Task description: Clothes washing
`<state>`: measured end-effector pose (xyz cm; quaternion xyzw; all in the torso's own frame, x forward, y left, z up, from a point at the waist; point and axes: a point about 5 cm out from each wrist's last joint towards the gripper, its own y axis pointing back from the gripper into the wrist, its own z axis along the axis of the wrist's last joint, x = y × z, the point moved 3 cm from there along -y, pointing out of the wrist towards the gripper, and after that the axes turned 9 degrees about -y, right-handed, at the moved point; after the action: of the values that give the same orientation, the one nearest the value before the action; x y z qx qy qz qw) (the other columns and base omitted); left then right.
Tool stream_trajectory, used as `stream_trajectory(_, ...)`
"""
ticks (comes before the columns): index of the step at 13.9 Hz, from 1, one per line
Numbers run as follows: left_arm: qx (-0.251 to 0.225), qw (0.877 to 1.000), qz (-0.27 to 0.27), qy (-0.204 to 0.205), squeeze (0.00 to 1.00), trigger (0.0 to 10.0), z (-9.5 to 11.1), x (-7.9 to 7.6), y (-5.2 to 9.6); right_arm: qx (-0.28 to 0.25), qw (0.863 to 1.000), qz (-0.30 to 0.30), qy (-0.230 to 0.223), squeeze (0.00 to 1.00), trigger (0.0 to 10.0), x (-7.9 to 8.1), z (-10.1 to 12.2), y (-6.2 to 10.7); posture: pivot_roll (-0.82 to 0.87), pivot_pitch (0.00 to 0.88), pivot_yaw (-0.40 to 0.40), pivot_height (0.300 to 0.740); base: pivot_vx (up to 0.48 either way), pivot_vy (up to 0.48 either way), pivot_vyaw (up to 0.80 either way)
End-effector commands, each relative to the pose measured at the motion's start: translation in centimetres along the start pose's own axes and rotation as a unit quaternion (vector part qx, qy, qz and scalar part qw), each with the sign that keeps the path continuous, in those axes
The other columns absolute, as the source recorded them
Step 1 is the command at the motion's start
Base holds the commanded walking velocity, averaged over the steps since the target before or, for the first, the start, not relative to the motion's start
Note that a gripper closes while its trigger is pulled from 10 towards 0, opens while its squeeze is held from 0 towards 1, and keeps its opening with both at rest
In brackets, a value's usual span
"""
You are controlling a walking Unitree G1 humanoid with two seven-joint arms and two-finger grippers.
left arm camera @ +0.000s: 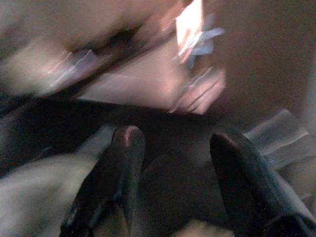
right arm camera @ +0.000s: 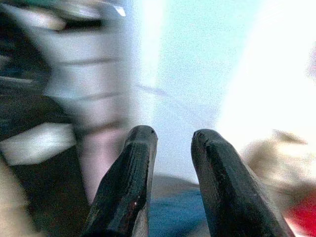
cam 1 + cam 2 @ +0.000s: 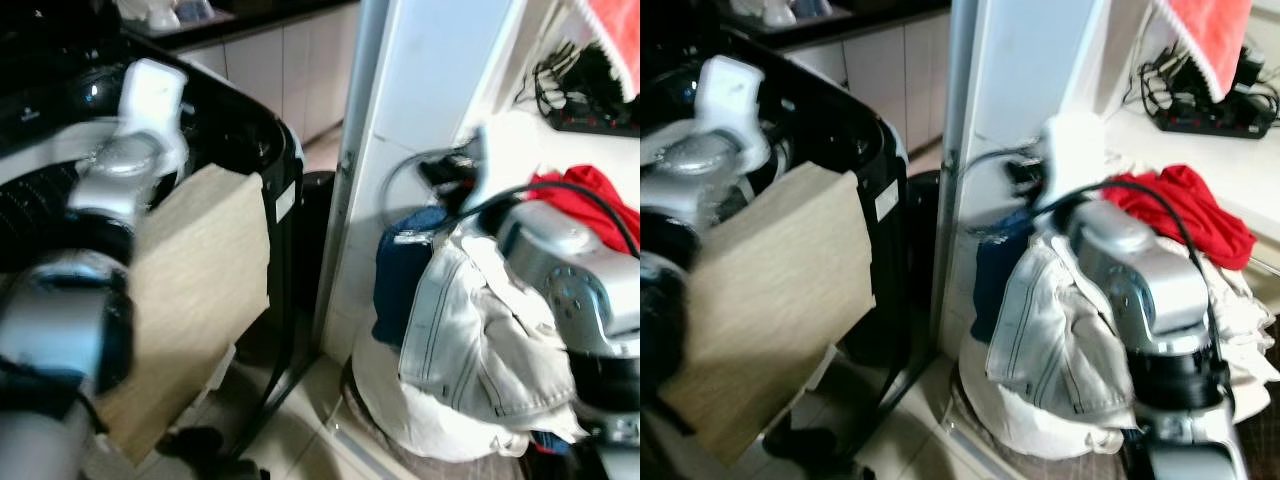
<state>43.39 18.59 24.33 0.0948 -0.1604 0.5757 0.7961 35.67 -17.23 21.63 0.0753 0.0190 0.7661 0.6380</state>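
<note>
Black top-loading washing machine (image 3: 255,130) stands at the robot's left, tub rim facing up, so loading has to come from above; a beige cloth (image 3: 195,290) hangs over its front wall, likely just draped there out of the way. A white panel or door edge (image 3: 400,120) separates the machine from the laundry pile (image 3: 470,340) at the right, heaped on a brown padded surface beside that panel: a pale denim garment (image 3: 1050,330) on top, a navy piece (image 3: 400,265) behind it, a red garment (image 3: 1185,210) on the pile in front of the white surface (image 3: 1240,160) with a black power strip (image 3: 1215,118). Left arm (image 3: 120,170) reaches up over the machine rim; left end effector (image 1: 173,173) is spread, holding nothing, hovering over blurred dark and pale shapes, probably the tub interior. Right arm (image 3: 1140,280) lies across the pile; right end effector (image 2: 170,173) has fingers slightly parted, empty, aimed toward the panel with blue fabric just below. Judgement: clothes not yet loaded; right side is placed to pick from the pile.
</note>
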Motion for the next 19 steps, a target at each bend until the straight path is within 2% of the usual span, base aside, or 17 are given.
stream_trajectory(1, -0.050, 0.996, -0.071, 0.008, 0.00, 10.0, 1.5, -2.3, 0.2, -0.025, 0.997, -0.064, 0.023, 1.00, 10.0, -2.7, 0.9, -0.4, -0.08, 0.013, -0.022, 0.740, 0.000, 0.000, 0.00)
stream_trajectory(2, -0.058, 0.995, -0.086, 0.009, 0.00, 10.0, 1.7, -2.9, 0.3, -0.026, 0.997, -0.074, 0.028, 1.00, 10.0, -3.2, 0.9, -0.5, -0.08, 0.012, -0.023, 0.740, 0.000, 0.000, 0.00)
stream_trajectory(4, -0.104, 0.979, -0.175, 0.009, 0.00, 10.0, 3.1, -6.7, 2.0, -0.028, 0.988, -0.141, 0.059, 1.00, 10.0, -7.0, 1.6, -1.3, -0.08, 0.014, -0.022, 0.740, 0.000, 0.000, 0.00)
stream_trajectory(5, -0.108, 0.974, -0.197, 0.010, 0.00, 10.0, 3.1, -7.6, 2.6, -0.025, 0.985, -0.157, 0.062, 1.00, 10.0, -8.1, 1.7, -1.5, -0.08, 0.013, -0.022, 0.740, 0.000, 0.000, 0.00)
stream_trajectory(6, -0.120, 0.964, -0.238, 0.015, 0.00, 10.0, 3.3, -9.1, 3.8, -0.023, 0.980, -0.185, 0.064, 1.00, 10.0, -10.1, 1.7, -1.7, -0.07, 0.012, -0.023, 0.740, 0.000, 0.000, 0.00)
stream_trajectory(7, -0.125, 0.956, -0.265, 0.022, 0.00, 10.0, 3.5, -10.1, 4.9, -0.018, 0.977, -0.200, 0.068, 1.00, 10.0, -11.4, 1.7, -1.8, -0.07, 0.012, -0.022, 0.740, 0.000, 0.000, 0.00)
stream_trajectory(9, -0.128, 0.950, -0.283, 0.029, 0.00, 10.0, 3.7, -10.8, 5.7, -0.015, 0.974, -0.214, 0.076, 1.00, 10.0, -12.4, 1.7, -1.7, -0.07, 0.010, -0.024, 0.740, 0.000, 0.000, 0.00)
stream_trajectory(10, -0.125, 0.942, -0.309, 0.047, 0.00, 10.0, 3.9, -11.6, 6.9, -0.001, 0.969, -0.232, 0.081, 1.00, 10.0, -13.8, 1.5, -1.5, -0.07, 0.010, -0.024, 0.740, 0.000, 0.000, 0.00)
stream_trajectory(11, -0.123, 0.938, -0.320, 0.050, 0.00, 10.0, 4.0, -12.0, 7.4, 0.012, 0.967, -0.242, 0.083, 1.00, 10.0, -14.5, 1.3, -1.4, -0.07, 0.010, -0.024, 0.740, 0.000, 0.000, 0.00)
stream_trajectory(12, -0.115, 0.931, -0.344, 0.053, 0.00, 10.0, 3.9, -12.6, 8.4, 0.042, 0.963, -0.251, 0.085, 0.00, 10.0, -15.4, 0.3, -1.2, -0.07, 0.007, -0.025, 0.740, 0.000, 0.000, 0.00)
stream_trajectory(13, -0.109, 0.922, -0.366, 0.056, 0.00, 10.0, 3.9, -13.3, 9.2, 0.074, 0.964, -0.247, 0.066, 0.00, 10.0, -16.0, -1.0, -1.0, -0.07, 0.010, -0.025, 0.740, 0.000, 0.000, 0.00)
stream_trajectory(17, -0.098, 0.916, -0.385, 0.058, 0.00, 10.0, 4.2, -14.2, 10.0, 0.113, 0.970, -0.215, 0.006, 0.00, 10.0, -16.1, -3.6, -1.1, -0.07, 0.013, -0.027, 0.740, 0.000, 0.000, 0.00)
stream_trajectory(19, -0.094, 0.914, -0.389, 0.065, 0.00, 10.0, 4.2, -14.4, 10.2, 0.119, 0.970, -0.212, -0.007, 0.00, 10.0, -16.1, -4.0, -1.1, -0.07, 0.014, -0.027, 0.740, 0.000, 0.000, 0.00)
